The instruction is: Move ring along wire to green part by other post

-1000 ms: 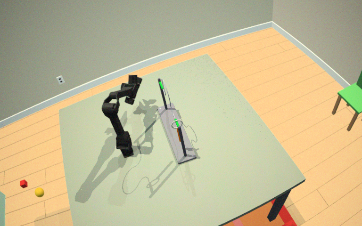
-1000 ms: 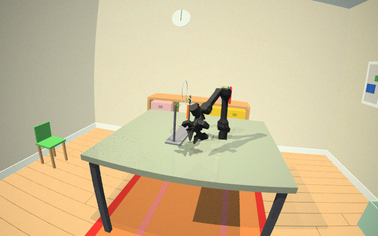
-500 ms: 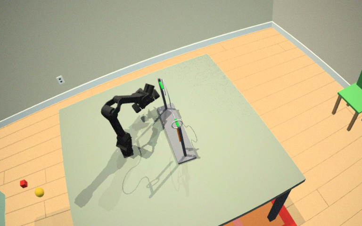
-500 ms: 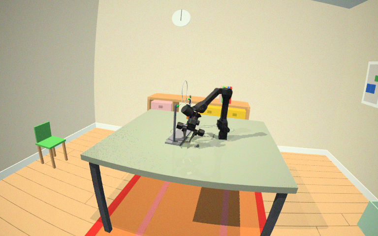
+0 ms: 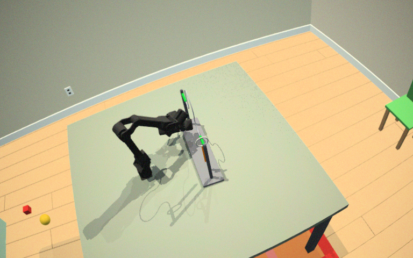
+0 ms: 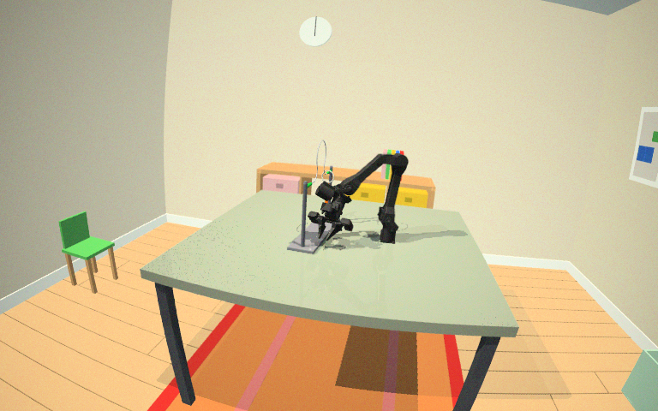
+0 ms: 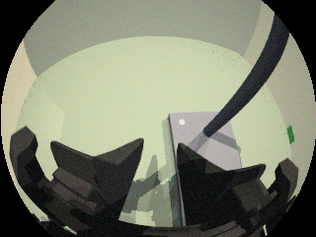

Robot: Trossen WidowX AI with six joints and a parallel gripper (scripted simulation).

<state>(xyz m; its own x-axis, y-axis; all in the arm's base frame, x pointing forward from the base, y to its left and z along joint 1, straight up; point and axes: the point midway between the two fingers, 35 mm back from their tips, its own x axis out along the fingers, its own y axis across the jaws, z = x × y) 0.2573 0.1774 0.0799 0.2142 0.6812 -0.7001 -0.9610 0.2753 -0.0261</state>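
The ring (image 5: 196, 142) (image 6: 331, 178) surrounds the green wire part (image 5: 201, 139) by one post (image 5: 208, 164). Its orange handle (image 5: 204, 155) hangs beside that post; the arm mostly covers it in the exterior view. The other green part (image 5: 184, 97) (image 6: 309, 184) is by the other post (image 5: 186, 108) (image 6: 303, 213) (image 7: 249, 89), with thin grey wire (image 5: 193, 114) looping up between. My gripper (image 6: 324, 237) (image 7: 161, 145) is partly open and empty, pointing down beside the base, below the wire. Contact with the wire cannot be told.
The posts stand on a grey-purple base (image 5: 199, 163) (image 7: 190, 128) on the pale green table (image 5: 266, 191) (image 6: 398, 290). In the wrist view the base lies beneath the right finger, and the bare post rises at upper right.
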